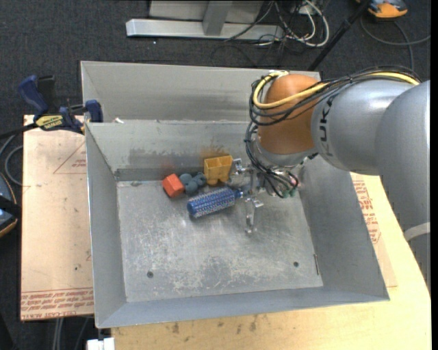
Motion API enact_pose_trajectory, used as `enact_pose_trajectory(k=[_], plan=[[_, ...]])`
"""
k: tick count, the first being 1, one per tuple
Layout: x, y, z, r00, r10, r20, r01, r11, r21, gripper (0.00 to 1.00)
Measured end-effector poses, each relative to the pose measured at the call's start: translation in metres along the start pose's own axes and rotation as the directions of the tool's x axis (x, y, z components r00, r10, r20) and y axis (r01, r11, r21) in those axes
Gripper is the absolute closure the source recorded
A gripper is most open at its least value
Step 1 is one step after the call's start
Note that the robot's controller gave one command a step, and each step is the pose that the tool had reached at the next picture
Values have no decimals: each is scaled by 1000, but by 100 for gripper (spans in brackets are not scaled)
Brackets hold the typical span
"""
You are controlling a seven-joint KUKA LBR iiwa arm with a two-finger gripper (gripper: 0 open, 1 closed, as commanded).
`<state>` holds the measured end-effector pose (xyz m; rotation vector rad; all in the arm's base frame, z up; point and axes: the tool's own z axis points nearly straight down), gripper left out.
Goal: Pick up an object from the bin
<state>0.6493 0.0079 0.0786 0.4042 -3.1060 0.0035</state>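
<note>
Grey metal bin [205, 273], bottom scuffed; dark floor [102, 41] with cables [287, 27] beyond the far wall. Gripper [250, 222] low at bin centre-right; how far open: cannot tell. Blue bristly brush [212, 202] just left of it, lying flat, long axis left-right, right end tilted slightly far. Orange block [172, 185] farther left, yellow cup [217, 169] just beyond the brush.

Dark grey carpeted floor [48, 41] spreads beyond the claw [250, 220] toward the top of the view, and also far to its left. On that floor, well above the claw, lies the pale metal foot [198, 27] of a stand. Black and white cables [301, 20] tangle just beside it. A pale beige table [410, 307] shows below and to the right of the claw. The light is even and the shadows are soft.
</note>
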Motion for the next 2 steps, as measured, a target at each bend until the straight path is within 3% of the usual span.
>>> enact_pose_trajectory(k=[1, 2], plan=[[-3, 0, -1, 1000, 6, 21, -6, 1000, 0, 100], [21, 6, -127, 1000, 3, 19, -3, 1000, 1, 100]])
